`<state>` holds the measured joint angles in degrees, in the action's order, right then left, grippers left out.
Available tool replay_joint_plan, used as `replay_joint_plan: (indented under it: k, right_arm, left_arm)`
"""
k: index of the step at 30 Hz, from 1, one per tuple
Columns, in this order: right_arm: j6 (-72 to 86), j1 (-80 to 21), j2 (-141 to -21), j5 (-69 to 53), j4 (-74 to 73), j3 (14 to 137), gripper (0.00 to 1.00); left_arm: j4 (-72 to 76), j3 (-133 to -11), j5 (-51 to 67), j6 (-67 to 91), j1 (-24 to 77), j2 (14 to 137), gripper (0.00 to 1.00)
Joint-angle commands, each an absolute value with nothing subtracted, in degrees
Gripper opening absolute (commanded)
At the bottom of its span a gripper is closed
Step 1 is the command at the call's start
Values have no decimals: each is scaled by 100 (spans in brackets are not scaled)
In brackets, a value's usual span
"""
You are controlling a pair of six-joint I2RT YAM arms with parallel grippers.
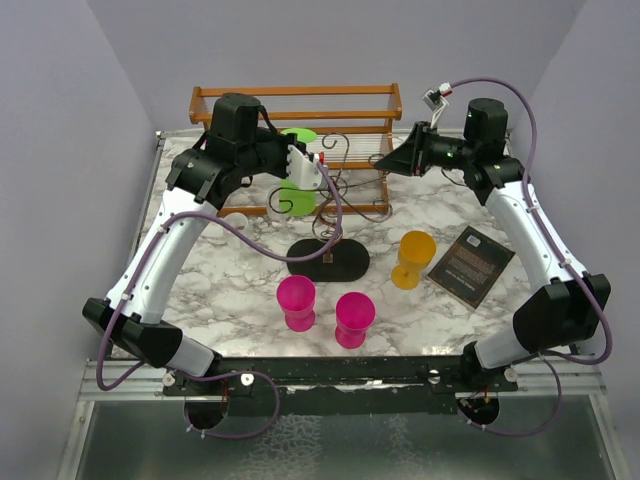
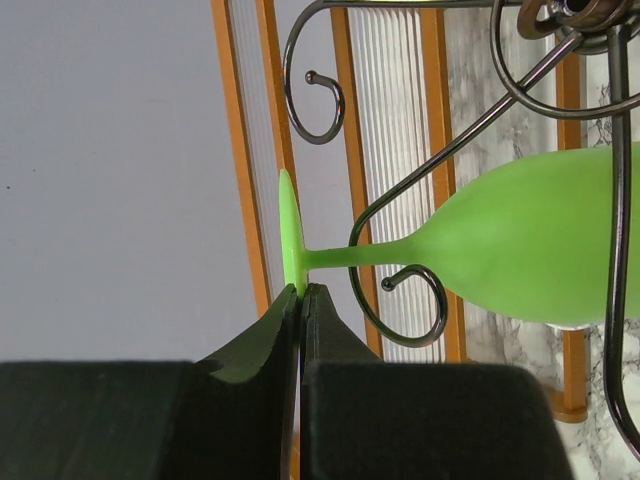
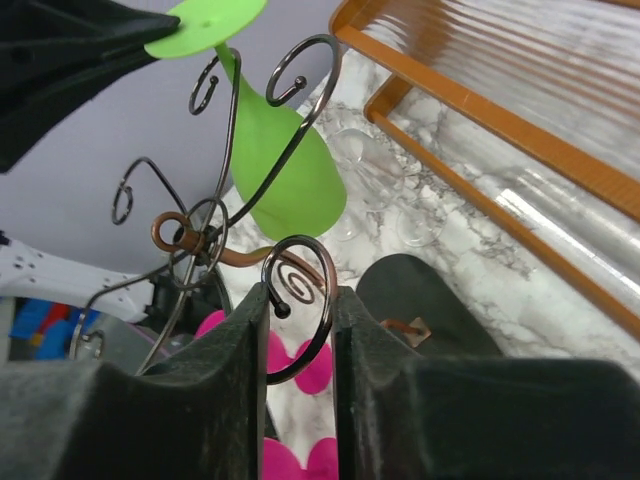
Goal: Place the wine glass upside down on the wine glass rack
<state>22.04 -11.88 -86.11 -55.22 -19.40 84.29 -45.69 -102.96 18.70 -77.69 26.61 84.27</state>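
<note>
The wine glass rack (image 1: pixel 328 258) mid-counter (image 1: pixel 230 290)
The shelf (image 1: pixel 296 92) stands behind it (the wine glass (image 1: pixel 297 195) sits among its left scrolls); a booklet (image 1: pixel 470 263) lies right.

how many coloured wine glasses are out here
4: green one held by left gripper at the rack; two pink ones at front; orange one to the rack's right. None seem hidden.

A robotics lab test cell, not a home: bare lilac walls (image 1: pixel 70 120) box in a marble-patterned tabletop (image 1: pixel 240 290), and a left arm (image 1: pixel 160 260) and right arm (image 1: pixel 530 230) trailing purple cables (image 1: pixel 250 240) are bolted to a black rail (image 1: pixel 340 375).
</note>
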Motion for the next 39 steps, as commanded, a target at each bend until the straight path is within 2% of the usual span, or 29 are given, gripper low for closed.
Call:
replay_joint_plan:
  k: [1, 6, 17, 39]
  right_arm:
    - [2160, -1230, -8534, -5571, -1598, 8455, 15]
    - [2065, -1230, -8417, -5376, -1732, 8528, 1]
    - [1866, -1188, -8219, -4757, -2087, 8642, 1]
    - [1601, -914, -8385, -4701, -2557, 9051, 1]
  left_arm:
    - [-4539, -10213, 1611, -8049, 2699, 8402, 0]
    - [-4543, -10213, 1459, -8203, 2699, 8425, 0]
    - [-4416, -10125, 1407, -8381, 2698, 8494, 0]
    - [-4198, -10116, 1317, -8472, 2698, 8668, 0]
